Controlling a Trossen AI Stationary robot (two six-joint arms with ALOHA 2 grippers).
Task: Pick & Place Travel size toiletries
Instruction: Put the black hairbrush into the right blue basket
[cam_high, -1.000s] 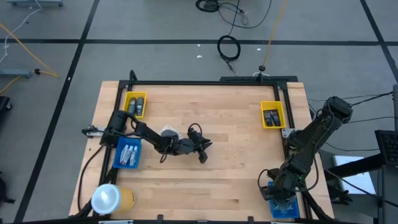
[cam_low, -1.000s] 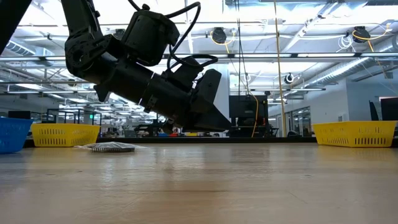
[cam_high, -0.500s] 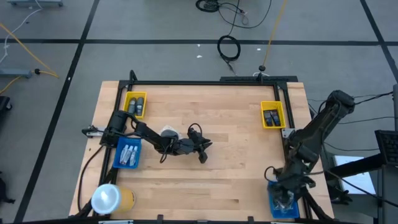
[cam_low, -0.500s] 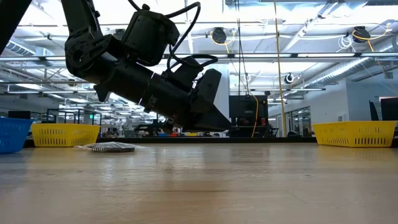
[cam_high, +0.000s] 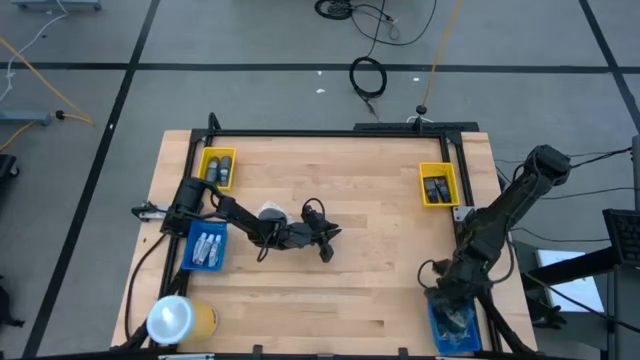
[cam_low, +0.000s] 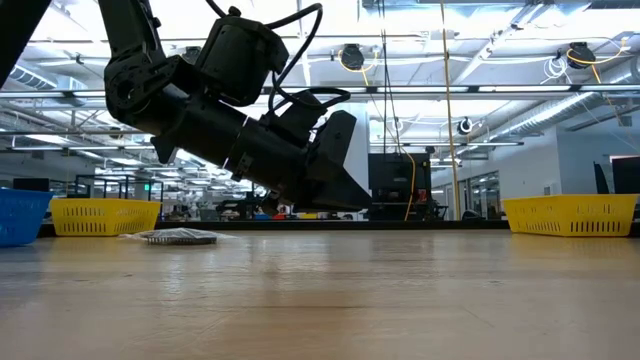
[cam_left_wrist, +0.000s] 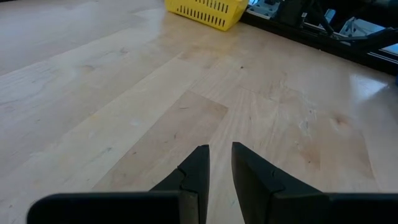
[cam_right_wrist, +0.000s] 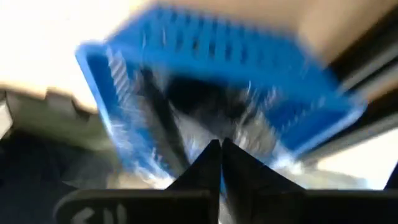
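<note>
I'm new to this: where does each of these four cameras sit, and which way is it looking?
High view: overhead, straight down on the table; both arms show.
Low view: at tabletop height, looking level across; the left arm fills it.
Left wrist view: on the left arm, looking past the left gripper at bare wood and a yellow tray.
Right wrist view: on the right arm, past the shut right gripper into a blue tray.
Shared: high and low both show the grey disc.

The light wooden table (cam_high: 370, 230) carries 2 yellow trays (cam_high: 217, 167) (cam_high: 438, 184) at the back, 2 blue trays (cam_high: 207, 246) (cam_high: 458, 322) (each at a side edge), a grey disc (cam_high: 271, 212), and a yellow cylinder (cam_high: 181, 319).
</note>
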